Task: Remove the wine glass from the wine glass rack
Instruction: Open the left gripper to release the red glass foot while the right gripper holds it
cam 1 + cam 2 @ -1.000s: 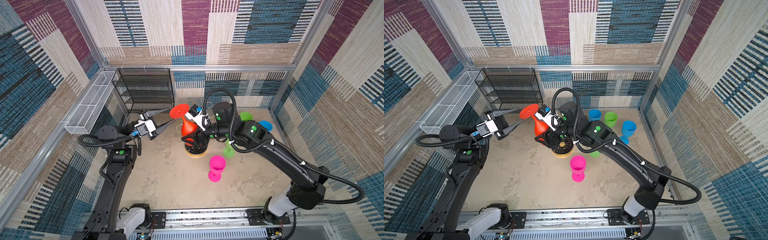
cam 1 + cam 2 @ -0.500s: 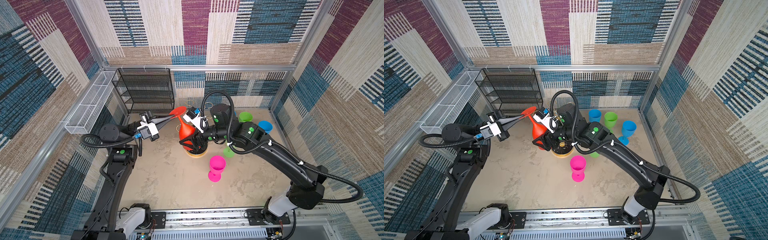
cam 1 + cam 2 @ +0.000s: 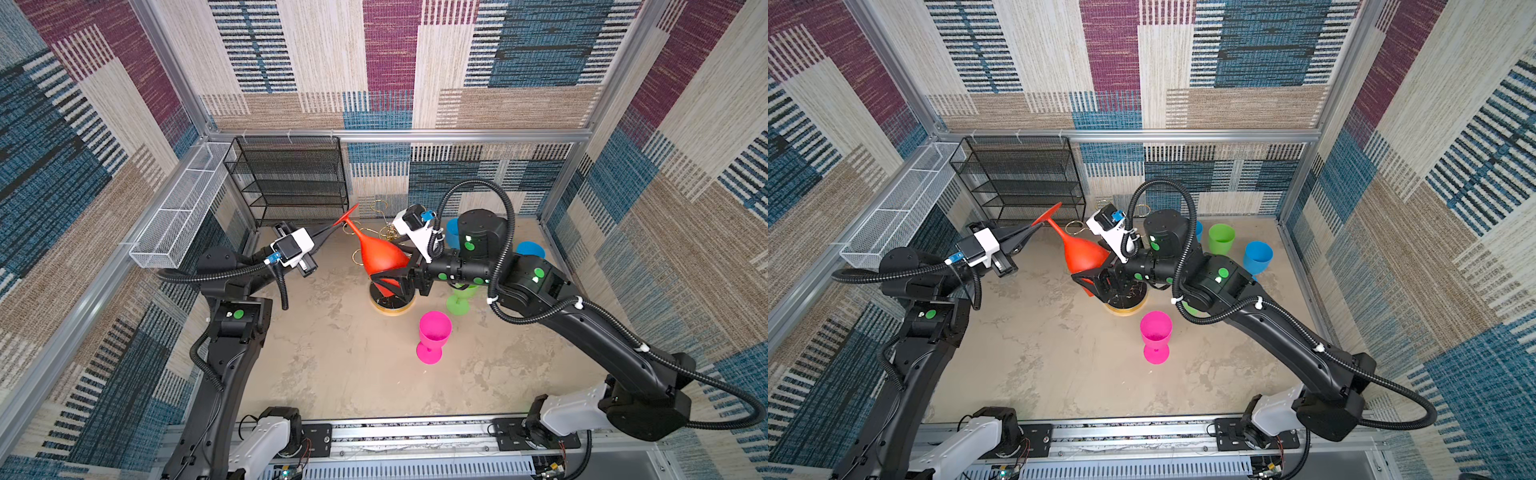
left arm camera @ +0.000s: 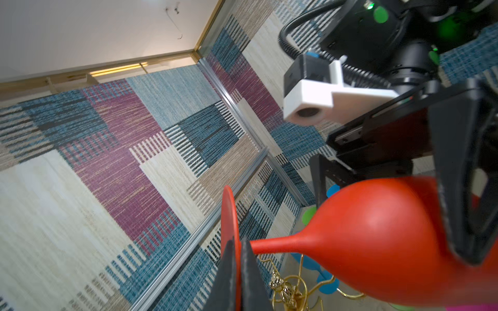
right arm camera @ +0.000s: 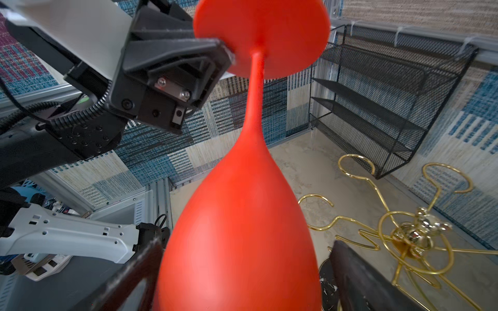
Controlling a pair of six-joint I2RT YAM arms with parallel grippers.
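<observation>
The red wine glass point(image 3: 380, 255) point(image 3: 1081, 255) hangs tilted, foot up and to the left, beside the top of the gold wine glass rack point(image 3: 390, 233) point(image 3: 1127, 309). My left gripper point(image 3: 337, 224) point(image 3: 1037, 224) point(image 4: 238, 242) is shut on the rim of the glass's flat foot. My right gripper point(image 3: 384, 270) point(image 3: 1090, 270) point(image 5: 246, 242) stands open around the bowl point(image 5: 242, 229), with a gap showing beside one of its fingers. The stem is free of the rack's gold rings point(image 5: 412, 237) point(image 4: 285, 290), which lie beside the bowl.
A pink goblet point(image 3: 434, 332) stands in front of the rack's base. A green goblet point(image 3: 459, 299) and blue cups point(image 3: 1258, 257) sit under and behind the right arm. A black mesh shelf point(image 3: 291, 178) and a white mesh basket point(image 3: 183, 212) line the back left.
My left gripper reached in and shut on the glass's foot. The right gripper's jaws spread wider around the bowl, and the glass now tilts further toward the left.
</observation>
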